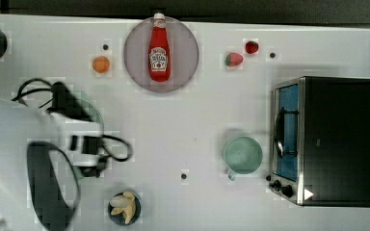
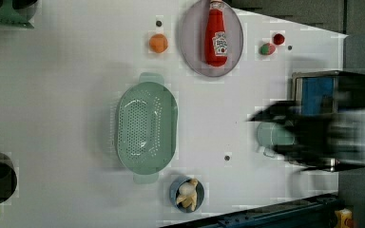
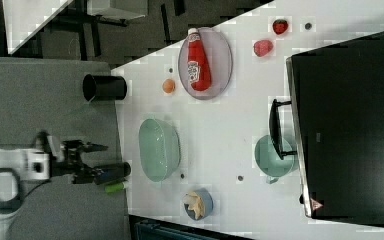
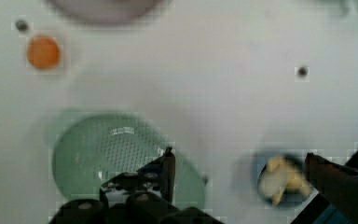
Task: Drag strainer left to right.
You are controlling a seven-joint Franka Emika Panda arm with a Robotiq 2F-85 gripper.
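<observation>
The strainer (image 2: pixel 146 128) is a pale green oval colander dotted with holes, with tab handles at its ends. It lies on the white table left of centre in the left view. In the right view the strainer (image 3: pixel 159 149) sits near the table's left edge. In the top view the arm (image 1: pixel 84 139) covers most of the strainer (image 1: pixel 92 108). My gripper (image 4: pixel 237 163) hangs open above the table with nothing between its fingers. One finger (image 4: pixel 169 163) shows over the strainer's (image 4: pixel 107 154) rim and the other finger (image 4: pixel 331 175) by the banana bowl.
A pale green mug (image 1: pixel 242 155) stands beside the toaster oven (image 1: pixel 325 139). A ketchup bottle (image 1: pixel 158 48) lies on a grey plate (image 1: pixel 183 72). An orange (image 1: pixel 101 64), two strawberries (image 1: pixel 234 59) and a bowl of banana (image 1: pixel 124 208) are also on the table.
</observation>
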